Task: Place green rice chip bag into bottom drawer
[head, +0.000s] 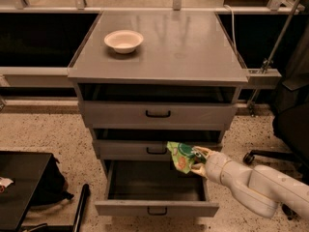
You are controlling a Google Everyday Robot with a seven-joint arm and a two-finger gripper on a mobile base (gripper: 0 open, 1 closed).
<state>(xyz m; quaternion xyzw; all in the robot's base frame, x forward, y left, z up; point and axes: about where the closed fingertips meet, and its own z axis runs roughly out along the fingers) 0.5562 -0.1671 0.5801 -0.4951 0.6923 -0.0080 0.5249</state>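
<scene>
Gripper (197,159) clenched on bag's (179,155) right edge, over bottom drawer's (155,208) right side; bag judged light, soft, crinkly, best edge-pinched.

Dim warm light, sheen on cabinet top (193,47), claw (198,157) above shadowed bottom drawer (120,209).

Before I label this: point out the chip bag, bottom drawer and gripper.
green rice chip bag (179,155), camera view, crinkled front
bottom drawer (125,209), camera view, front panel
gripper (198,159), camera view, at bag's right edge
</scene>
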